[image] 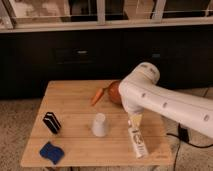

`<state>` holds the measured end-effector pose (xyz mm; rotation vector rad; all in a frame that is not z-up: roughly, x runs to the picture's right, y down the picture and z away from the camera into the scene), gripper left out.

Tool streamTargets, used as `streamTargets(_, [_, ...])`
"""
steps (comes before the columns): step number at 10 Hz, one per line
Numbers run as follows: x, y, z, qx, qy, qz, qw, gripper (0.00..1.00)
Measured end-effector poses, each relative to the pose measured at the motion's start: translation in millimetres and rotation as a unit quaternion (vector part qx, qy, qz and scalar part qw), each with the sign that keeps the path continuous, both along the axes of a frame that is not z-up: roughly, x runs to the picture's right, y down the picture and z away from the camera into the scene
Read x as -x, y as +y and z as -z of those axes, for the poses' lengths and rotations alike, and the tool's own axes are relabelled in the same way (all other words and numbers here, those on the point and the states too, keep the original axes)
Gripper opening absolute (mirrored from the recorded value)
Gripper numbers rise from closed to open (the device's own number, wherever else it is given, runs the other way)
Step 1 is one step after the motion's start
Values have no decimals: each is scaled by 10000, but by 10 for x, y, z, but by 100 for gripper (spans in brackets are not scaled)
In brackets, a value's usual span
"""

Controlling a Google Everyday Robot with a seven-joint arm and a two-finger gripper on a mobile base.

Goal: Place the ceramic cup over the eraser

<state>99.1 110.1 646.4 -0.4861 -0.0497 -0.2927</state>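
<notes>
Wooden and pale, the surface (75, 102) stands on a speckled floor in front of a row of dark cabinets (75, 55). The ceramic cup (100, 125) stands near the middle of the surface, towards the front, narrower at its top than at its base, touching nothing else. The eraser (51, 122), black with white stripes, stands tilted near the left edge, well apart from the cup and about level with it. Just in front of the eraser, at the front left corner, lies a blue wavy-edged flat piece (52, 152). Behind the cup, an orange carrot-like stick (98, 96) lies at a slant, and just to its right sits an orange bowl (114, 91), partly hidden by the robot's white arm (165, 102). The arm reaches in from the right, bends over the back right part of the surface and points downward. At its end, the cream-coloured gripper (135, 121) hangs to the right of the cup, near it but apart from it, right above the upper end of a white tube (138, 143) that lies along the front right of the surface. I cannot tell whether the gripper is spread or closed; it holds nothing visible.
</notes>
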Motion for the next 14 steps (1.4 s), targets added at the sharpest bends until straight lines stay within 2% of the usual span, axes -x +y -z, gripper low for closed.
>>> streamTargets(3, [178,44,14,-34,-53,131,9999,80])
streamTargets(8, [503,95,30,-95,-387,146,9991,80])
streamTargets(12, [794,94,6,1,-689,217,9974,80])
streamTargets(14, [809,113,-10,31,-753,236,9969,80])
